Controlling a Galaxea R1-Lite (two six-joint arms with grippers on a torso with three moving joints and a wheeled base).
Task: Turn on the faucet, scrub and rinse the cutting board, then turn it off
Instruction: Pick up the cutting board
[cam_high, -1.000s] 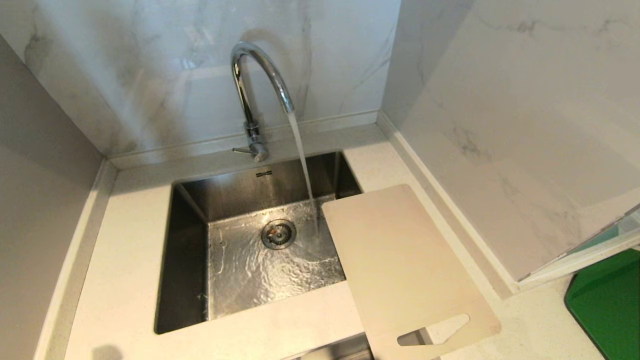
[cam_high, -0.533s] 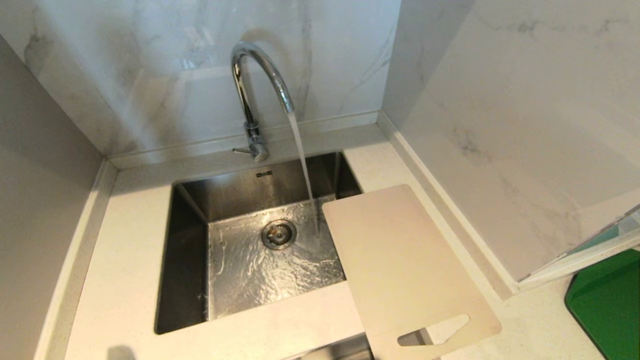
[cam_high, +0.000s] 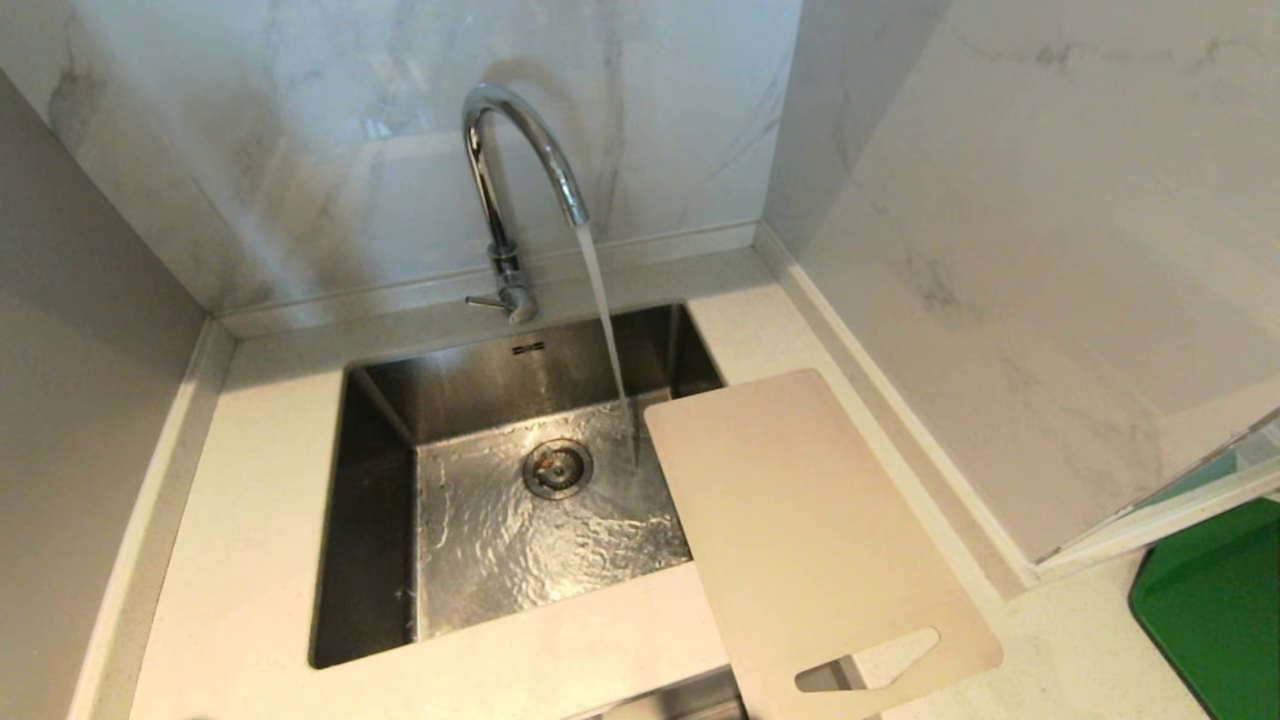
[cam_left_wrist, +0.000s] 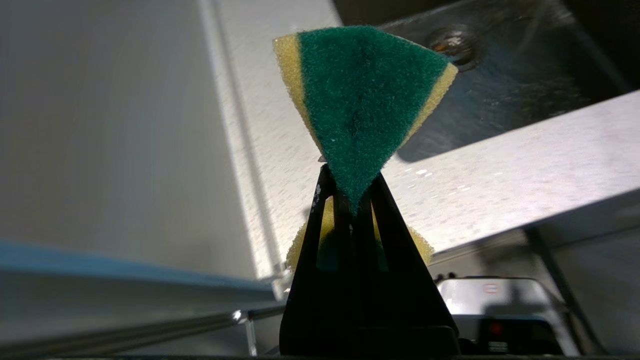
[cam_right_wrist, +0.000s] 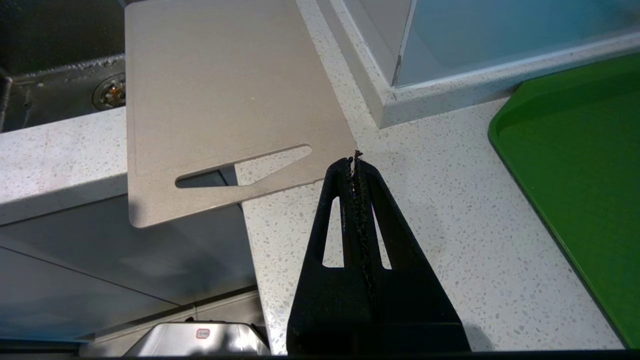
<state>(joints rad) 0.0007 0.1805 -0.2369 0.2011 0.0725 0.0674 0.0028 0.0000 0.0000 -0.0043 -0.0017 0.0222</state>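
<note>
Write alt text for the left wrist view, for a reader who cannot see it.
The left end effector is shut on a green and yellow scrubbing sponge, pinched at the middle so it fans out above the black fingers. Behind it lie the pale speckled counter and the wet steel sink with its drain.

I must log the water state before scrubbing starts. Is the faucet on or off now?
On. A steady stream of water falls from the faucet spout into the sink, and the sink floor shows rippling water around the drain.
</note>
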